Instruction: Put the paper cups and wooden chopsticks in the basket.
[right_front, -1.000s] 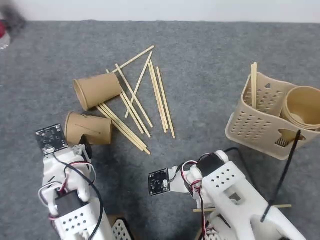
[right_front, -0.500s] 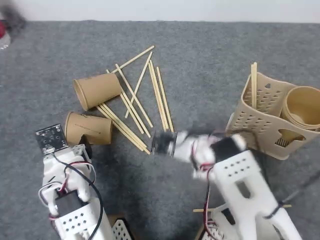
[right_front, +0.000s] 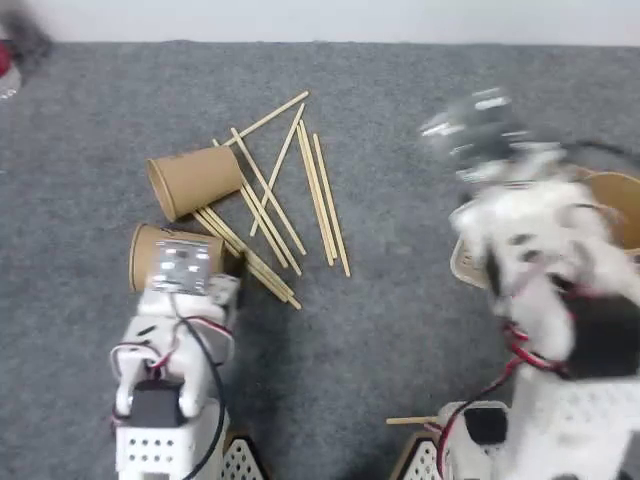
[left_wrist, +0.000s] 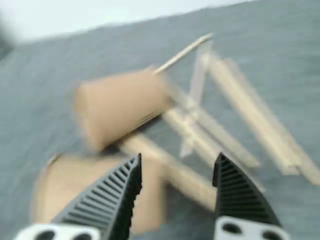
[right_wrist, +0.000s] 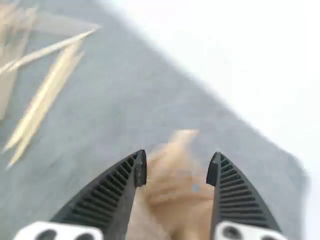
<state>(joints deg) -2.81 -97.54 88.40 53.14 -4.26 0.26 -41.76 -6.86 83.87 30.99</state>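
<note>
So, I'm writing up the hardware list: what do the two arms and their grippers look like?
The left arm and right arm are white plastic with perforated housings, black motors and red, black and white wires. The left gripper and right gripper have black, ridged, tapering fingers on white mounts.

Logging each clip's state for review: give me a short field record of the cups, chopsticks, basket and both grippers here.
far cup: on its side on the table
near cup: on its side
chopsticks: loose pile beside both cups
basket: right side, partly hidden by an arm; holds a third cup
left gripper: open, empty, by the near cup
right gripper: open, empty
</note>
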